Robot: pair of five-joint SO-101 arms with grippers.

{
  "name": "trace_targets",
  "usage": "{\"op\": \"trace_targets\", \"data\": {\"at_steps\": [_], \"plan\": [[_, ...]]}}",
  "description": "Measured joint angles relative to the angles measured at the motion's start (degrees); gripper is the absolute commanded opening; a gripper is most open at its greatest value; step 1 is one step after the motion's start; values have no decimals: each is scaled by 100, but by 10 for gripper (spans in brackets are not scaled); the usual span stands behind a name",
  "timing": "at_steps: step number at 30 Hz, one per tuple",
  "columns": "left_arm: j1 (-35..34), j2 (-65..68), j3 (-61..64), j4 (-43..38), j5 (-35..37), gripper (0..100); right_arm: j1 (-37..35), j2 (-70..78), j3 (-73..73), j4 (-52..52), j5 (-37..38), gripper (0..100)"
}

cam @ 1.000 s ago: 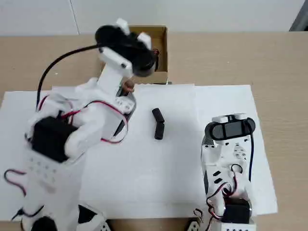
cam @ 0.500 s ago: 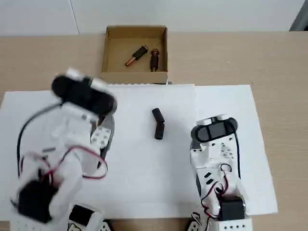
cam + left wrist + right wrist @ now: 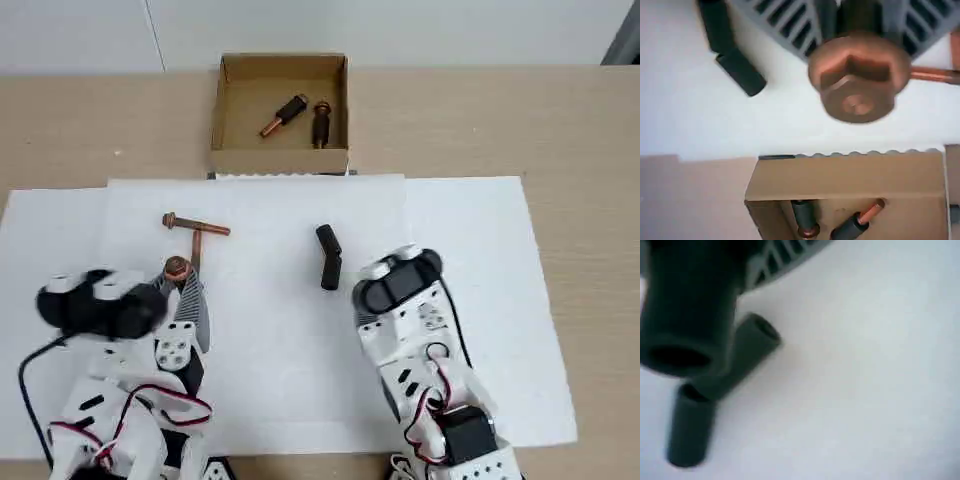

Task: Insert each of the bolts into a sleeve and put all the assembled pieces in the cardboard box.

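Note:
My left gripper sits at the near left of the paper, shut on a copper bolt whose head faces the wrist camera. Two more bolts lie just beyond it, one crosswise and one shaft pointing toward me. In the right wrist view my right gripper is shut on a black sleeve, open end toward the camera. Two loose sleeves lie mid-paper just ahead of the right arm. The cardboard box at the back holds two assembled pieces.
White paper covers the near table; bare wood surrounds the box. Room is free on the paper's right side and between the two arms.
The left arm has pulled back from the box to the near left, uncovering the box and the two lying bolts. The right arm has shifted left toward the loose sleeves.

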Motion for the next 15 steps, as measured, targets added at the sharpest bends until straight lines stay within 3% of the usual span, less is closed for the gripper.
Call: {"op": "trace_targets", "data": {"at_steps": [5,10,15], "plan": [[0,-18,132,-343,1125,5,-545,0,378,-870,0,3],[18,-18,633,-923,1310,5,-1020,0,527,-1371,0,3],[492,-18,1187,-1169,1336,6,-1371,-9,527,-1521,0,3]]}}
